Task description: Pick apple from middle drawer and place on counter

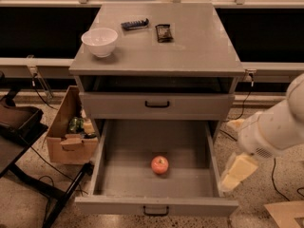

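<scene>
The apple [159, 165], small and red-orange, lies on the floor of the open middle drawer [124, 179], near its centre. The drawer is pulled out, and its front panel has a small black handle. The counter [194, 51] is the flat grey top of the cabinet above. My gripper [236, 172], cream-coloured on a white arm, hangs just outside the drawer's right wall. It is to the right of the apple and apart from it, and it holds nothing that I can see.
A white bowl [99, 42], a dark bar [134, 24] and a dark packet [164, 33] lie on the counter. The shallower drawer front [156, 105] above is closed. A cardboard box [66, 137] and a black stand [19, 127] sit left of the cabinet. Cables lie on the floor.
</scene>
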Robot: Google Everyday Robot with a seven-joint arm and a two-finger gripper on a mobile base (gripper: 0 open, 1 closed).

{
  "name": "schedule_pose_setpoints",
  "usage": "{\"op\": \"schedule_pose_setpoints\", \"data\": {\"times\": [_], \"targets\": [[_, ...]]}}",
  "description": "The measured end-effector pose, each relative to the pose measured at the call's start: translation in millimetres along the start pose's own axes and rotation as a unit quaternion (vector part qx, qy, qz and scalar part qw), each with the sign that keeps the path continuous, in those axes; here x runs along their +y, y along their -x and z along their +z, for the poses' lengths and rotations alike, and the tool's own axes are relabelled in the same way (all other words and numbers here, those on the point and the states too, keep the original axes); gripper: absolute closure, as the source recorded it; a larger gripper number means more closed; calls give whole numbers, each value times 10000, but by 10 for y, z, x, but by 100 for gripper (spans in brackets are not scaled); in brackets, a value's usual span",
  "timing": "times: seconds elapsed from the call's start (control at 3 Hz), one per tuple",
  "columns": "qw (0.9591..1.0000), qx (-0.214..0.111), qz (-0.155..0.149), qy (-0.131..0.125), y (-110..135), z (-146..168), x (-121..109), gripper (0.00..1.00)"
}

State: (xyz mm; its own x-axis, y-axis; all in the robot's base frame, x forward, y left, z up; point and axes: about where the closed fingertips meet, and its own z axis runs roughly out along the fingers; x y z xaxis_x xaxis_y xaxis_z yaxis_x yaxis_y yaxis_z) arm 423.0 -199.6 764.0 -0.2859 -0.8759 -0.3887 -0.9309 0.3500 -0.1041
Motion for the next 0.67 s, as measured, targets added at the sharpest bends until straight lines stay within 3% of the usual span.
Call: {"op": "schedule_pose_setpoints", "data": {"times": [0.33,0.67], "targets": [[9996,-241,124,-53,-130,635,31,0],[9959,-717,281,-476,-51,1127,-174,0]]}}
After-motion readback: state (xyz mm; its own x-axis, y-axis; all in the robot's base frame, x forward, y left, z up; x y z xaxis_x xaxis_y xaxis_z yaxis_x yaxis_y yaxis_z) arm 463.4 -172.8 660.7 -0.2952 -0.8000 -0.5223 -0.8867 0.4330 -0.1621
